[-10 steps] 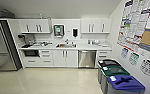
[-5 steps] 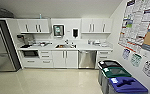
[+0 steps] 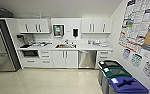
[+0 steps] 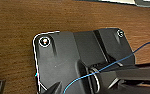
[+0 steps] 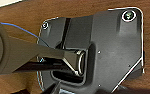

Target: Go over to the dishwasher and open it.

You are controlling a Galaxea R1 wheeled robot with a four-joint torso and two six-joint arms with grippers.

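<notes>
I'm looking across the kitchenette floor at the dishwasher [image 3: 87, 59], a brushed steel panel set under the white counter [image 3: 91, 47], just right of the sink [image 3: 65, 46] and its white double-door base cabinet [image 3: 65, 59], with a narrow drawer stack [image 3: 103, 56] on its other side. It is shut, and well apart from me. The three recycling bins [image 3: 121, 80] stand nearer, to the right of the dishwasher along the poster wall. The tall refrigerator [image 3: 1, 45] is far off to the sink's left. I judge the door stiff and fairly heavy, hinged low, the steel face slick; the horizontal bar handle [image 3: 87, 51] along its top edge is the place to hook and pull outward and down. From the wrist cameras I cannot tell whether either tool is released or clenched
</notes>
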